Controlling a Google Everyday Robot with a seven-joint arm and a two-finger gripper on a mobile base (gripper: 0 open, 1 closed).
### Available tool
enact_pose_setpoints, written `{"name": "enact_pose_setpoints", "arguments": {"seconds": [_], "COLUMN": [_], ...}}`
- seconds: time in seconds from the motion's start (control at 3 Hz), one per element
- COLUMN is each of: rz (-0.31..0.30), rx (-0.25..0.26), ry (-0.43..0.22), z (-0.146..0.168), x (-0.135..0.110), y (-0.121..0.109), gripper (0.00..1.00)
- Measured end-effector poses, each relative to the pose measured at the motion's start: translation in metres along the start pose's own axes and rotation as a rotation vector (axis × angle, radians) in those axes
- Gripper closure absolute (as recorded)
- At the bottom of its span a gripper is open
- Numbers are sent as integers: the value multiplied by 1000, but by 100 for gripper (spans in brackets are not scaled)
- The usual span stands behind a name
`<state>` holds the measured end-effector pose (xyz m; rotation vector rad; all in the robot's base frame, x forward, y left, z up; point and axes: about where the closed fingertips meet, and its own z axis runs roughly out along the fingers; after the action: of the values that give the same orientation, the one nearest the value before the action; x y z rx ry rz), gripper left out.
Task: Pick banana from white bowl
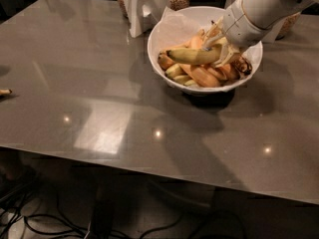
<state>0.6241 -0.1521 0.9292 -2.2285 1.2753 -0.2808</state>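
The long, curved yellow-green banana (192, 56) lies across the top of the short orange-yellow bananas (204, 76) inside the large round white bowl (154, 59), at the back of the grey worktop (99, 83), just right of centre. This leaves it the easiest fruit to reach. The white pincer (219, 46) reaches down over its right end, but whether it has closed on it cannot be told.
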Motion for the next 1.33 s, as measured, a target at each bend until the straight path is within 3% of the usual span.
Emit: {"name": "enact_pose_setpoints", "arguments": {"seconds": [0.33, 0.67, 1.33], "rz": [0, 5, 20], "rx": [1, 19, 59], "ry": [1, 11, 7], "z": [0, -8, -45], "x": [-1, -3, -9], "y": [-1, -7, -16], "gripper": [89, 100, 100]}}
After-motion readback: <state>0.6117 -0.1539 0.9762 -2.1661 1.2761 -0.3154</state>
